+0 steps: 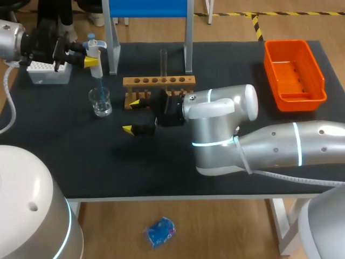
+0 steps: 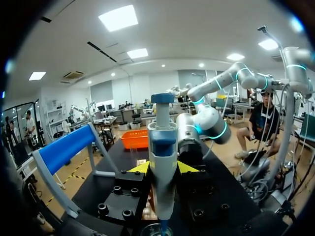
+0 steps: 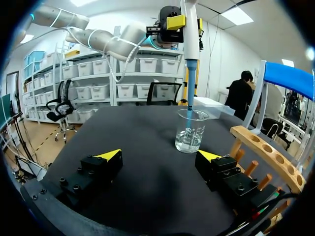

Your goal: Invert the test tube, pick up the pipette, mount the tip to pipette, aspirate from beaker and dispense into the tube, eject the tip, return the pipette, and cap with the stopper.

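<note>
My left gripper [image 1: 89, 55] is shut on the white and blue pipette [image 1: 94, 49], holding it upright over the glass beaker [image 1: 100, 101]. The blue tip [image 1: 100, 83] on the pipette reaches down into the beaker. In the left wrist view the pipette [image 2: 162, 157] stands between the yellow fingertips [image 2: 140, 168], with the beaker rim [image 2: 160, 229] under it. My right gripper [image 1: 133, 116] is open and empty, low over the table to the right of the beaker and in front of the wooden rack [image 1: 159, 89]. In the right wrist view the beaker [image 3: 191, 130] stands ahead of the open right gripper [image 3: 160, 156]. A test tube [image 1: 163, 62] stands upright in the rack.
A white tip box [image 1: 48, 73] sits at the back left, behind my left gripper. An orange bin [image 1: 294, 75] lies at the back right. A blue-topped metal stand [image 1: 148, 11] rises behind the rack. My right arm's bulky wrist [image 1: 221, 124] covers the table's middle.
</note>
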Controlling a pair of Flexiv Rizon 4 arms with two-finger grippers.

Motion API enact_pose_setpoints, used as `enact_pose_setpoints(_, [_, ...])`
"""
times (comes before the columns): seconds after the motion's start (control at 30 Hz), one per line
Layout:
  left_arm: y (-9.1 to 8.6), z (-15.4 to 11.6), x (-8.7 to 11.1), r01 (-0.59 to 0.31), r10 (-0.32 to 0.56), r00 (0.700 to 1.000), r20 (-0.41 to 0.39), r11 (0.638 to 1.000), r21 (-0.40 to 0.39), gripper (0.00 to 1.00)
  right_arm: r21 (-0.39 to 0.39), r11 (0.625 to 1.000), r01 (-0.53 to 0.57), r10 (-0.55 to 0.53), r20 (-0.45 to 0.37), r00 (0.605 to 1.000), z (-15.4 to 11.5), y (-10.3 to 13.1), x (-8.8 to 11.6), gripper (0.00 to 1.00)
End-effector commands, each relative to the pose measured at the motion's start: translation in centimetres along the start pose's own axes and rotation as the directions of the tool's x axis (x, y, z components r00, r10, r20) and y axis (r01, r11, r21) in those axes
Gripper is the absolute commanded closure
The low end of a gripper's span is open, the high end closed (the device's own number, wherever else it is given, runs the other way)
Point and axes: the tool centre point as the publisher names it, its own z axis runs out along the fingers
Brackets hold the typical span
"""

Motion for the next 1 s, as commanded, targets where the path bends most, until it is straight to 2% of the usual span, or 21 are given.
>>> enact_pose_setpoints(0.03, [0.2,0.0,-0.2,0.003,-0.003,1.0,-0.002,1.0,0.002,1.0,-0.001,1.0,0.0,0.0,0.0,1.0,-0.1,0.0,0.0,0.0])
enact_pose_setpoints(1.0, [1.3,0.2,-0.3,0.032,-0.032,0.999,0.012,0.999,-0.006,1.0,-0.001,1.0,0.0,0.0,0.0,1.0,-0.1,0.0,0.0,0.0])
